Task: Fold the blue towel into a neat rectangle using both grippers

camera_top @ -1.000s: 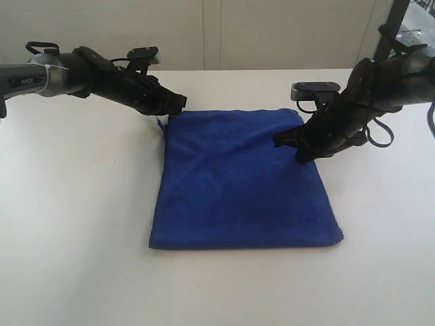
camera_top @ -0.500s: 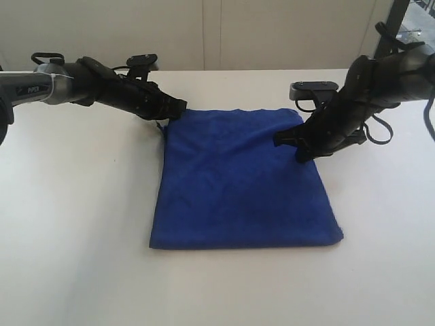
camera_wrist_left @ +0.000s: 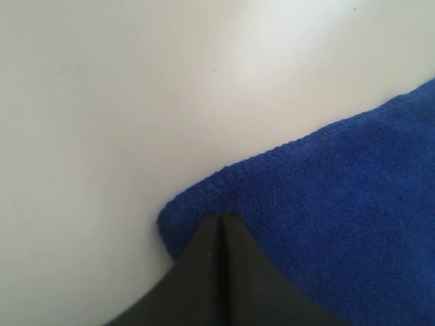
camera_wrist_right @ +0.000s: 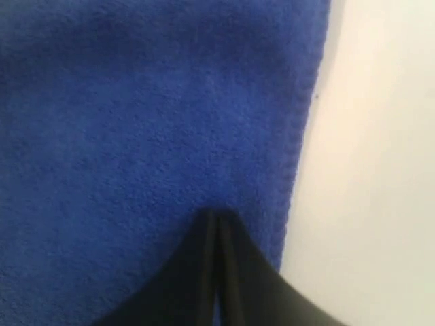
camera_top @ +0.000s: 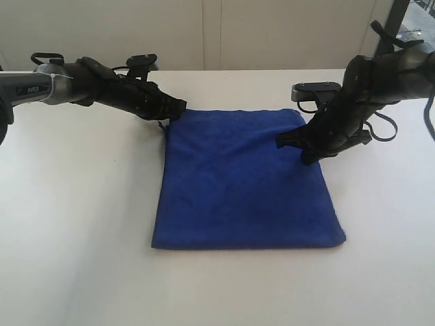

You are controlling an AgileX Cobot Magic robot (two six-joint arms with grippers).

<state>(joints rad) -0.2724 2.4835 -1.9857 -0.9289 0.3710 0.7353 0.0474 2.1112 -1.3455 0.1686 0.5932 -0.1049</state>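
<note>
- Two hands, fingers together: left hand (camera_wrist_left: 219, 221) at a corner of the blue towel (camera_top: 245, 183), right hand (camera_wrist_right: 214, 219) just inside its hem.
- Lettering (camera_top: 26, 89) on my left arm (camera_top: 75, 80): unreadable.
- Whether either pinches cloth is hidden.

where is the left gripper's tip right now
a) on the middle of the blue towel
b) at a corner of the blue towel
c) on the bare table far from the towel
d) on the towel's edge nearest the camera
b: in the left wrist view the closed tip of the left gripper sits right at a rounded corner of the blue towel. The exterior view shows it is the corner at the towel's upper left.
</note>
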